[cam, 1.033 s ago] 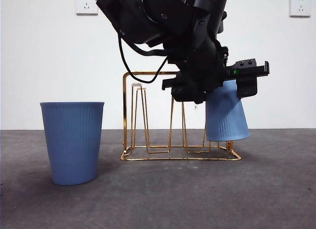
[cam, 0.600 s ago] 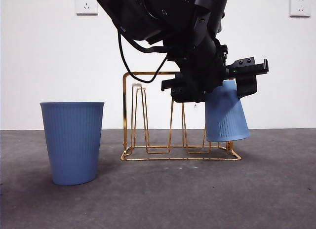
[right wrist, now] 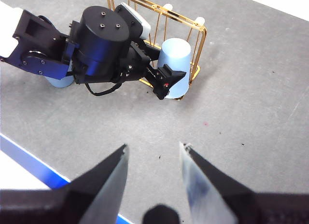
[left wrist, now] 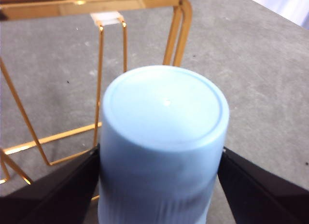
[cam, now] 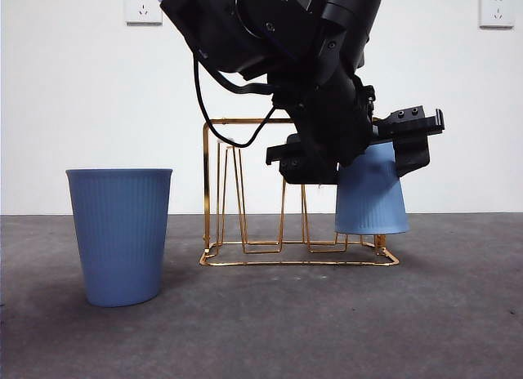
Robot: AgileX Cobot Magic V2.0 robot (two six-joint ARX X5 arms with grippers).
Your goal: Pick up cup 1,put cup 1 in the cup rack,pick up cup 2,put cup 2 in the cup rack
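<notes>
Gripping one inverted pale-blue ribbed plastic cup (cam: 373, 191) between its jaws, the left claw (cam: 368, 146) holds it over an end peg of the single gold wire cup rack (cam: 245, 195). A second blue ribbed cup (cam: 120, 234) stands upright on the grey surface (cam: 327, 330), well apart from the rack; the right claw (right wrist: 153, 159) hangs spread and empty high above.

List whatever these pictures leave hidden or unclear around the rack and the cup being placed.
- Peg under the upside-down cup: hidden by the cup's wall in all views, so seating is unconfirmed.
- Rack top right: front view, covered by the left gripper and arm.
- Upright cup: right wrist view, mostly behind the left arm.
- Left gripper's fingertips: left wrist view, partly hidden by the cup.
</notes>
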